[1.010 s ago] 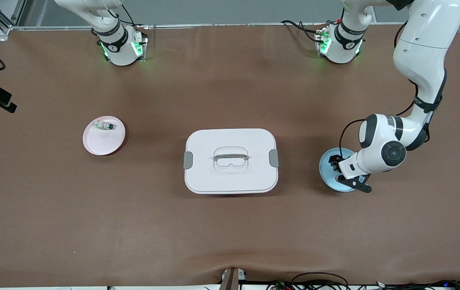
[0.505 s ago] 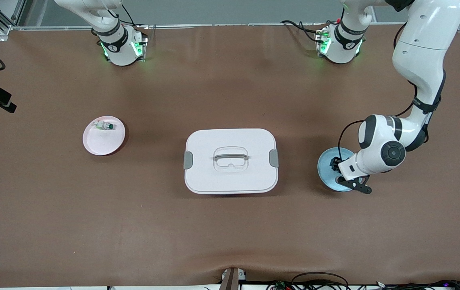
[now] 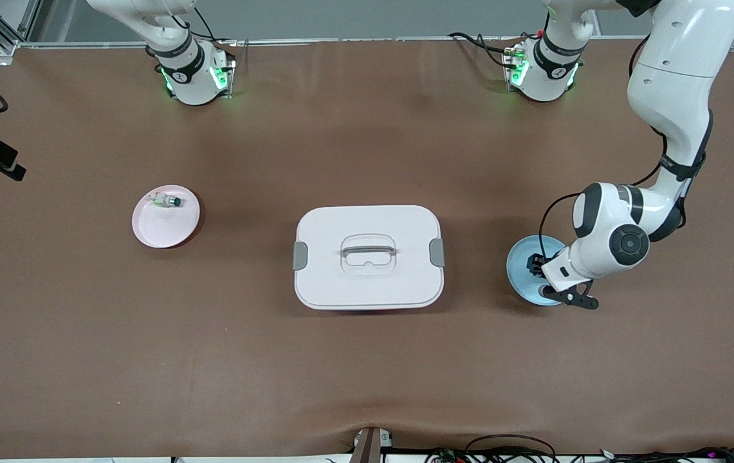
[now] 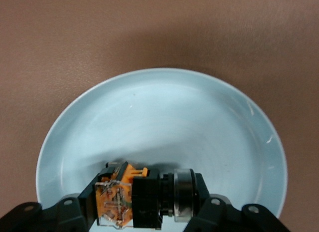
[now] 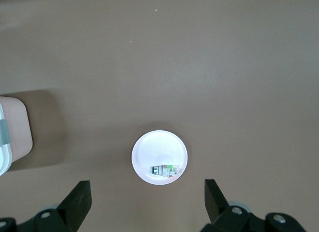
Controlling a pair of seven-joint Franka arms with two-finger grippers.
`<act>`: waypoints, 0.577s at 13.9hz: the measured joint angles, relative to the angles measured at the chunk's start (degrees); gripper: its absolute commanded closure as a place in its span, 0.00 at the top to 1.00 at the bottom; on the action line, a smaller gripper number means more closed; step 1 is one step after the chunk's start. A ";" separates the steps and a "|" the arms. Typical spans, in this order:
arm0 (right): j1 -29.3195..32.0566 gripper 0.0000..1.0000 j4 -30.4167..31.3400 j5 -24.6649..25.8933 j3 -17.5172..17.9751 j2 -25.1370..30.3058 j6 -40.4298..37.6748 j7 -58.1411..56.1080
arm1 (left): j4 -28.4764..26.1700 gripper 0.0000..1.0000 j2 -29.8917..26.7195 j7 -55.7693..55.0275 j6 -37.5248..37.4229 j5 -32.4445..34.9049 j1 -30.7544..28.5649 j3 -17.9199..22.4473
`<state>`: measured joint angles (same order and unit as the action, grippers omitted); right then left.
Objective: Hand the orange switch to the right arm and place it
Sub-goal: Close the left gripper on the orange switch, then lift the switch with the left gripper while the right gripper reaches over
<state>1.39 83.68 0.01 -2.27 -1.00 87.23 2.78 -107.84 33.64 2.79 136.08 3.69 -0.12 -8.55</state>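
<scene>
The orange switch [image 4: 142, 197], a small black body with an orange and clear end, lies on its side between the fingers of my left gripper [image 4: 144, 204], low over the pale blue plate [image 4: 174, 117]. The black fingers press on both of its ends. In the front view my left gripper [image 3: 539, 273] is down at the blue plate [image 3: 520, 263] near the left arm's end of the table, and the switch is hidden under the hand. My right gripper [image 5: 147, 202] is open and empty, high over the table; its fingers show at the far left edge of the front view.
A white lidded box [image 3: 368, 257] with a handle sits mid-table. A pink plate [image 3: 166, 222] toward the right arm's end holds a whitish green-capped switch [image 3: 166, 201]; both show in the right wrist view [image 5: 159, 152], along with a corner of the box [image 5: 12, 134].
The left hand has shifted slightly at the blue plate, and the plate has slid a little toward the box. The right arm's base has not moved.
</scene>
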 measured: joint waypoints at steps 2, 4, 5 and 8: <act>0.00 1.00 -0.01 0.00 0.00 0.00 0.04 0.00 | 0.40 0.23 -2.21 -6.08 -2.02 0.00 -0.01 -1.86; 0.00 1.00 -0.02 0.00 0.00 0.00 -0.01 0.00 | 1.05 0.23 -4.95 -11.82 -5.52 -1.30 0.03 -3.38; 0.01 1.00 -0.02 0.00 -0.03 0.00 -0.19 0.00 | 1.51 0.23 -6.33 -14.81 -7.71 -2.69 0.06 -3.82; 0.06 1.00 -0.14 -0.05 -0.22 0.02 -1.54 0.01 | 3.97 0.22 -10.48 -23.75 -15.79 -8.28 0.06 -4.19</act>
<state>1.45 83.54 -0.04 -2.49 -0.98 85.70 2.78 -103.87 23.15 -20.96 120.29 -4.59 -0.06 -12.74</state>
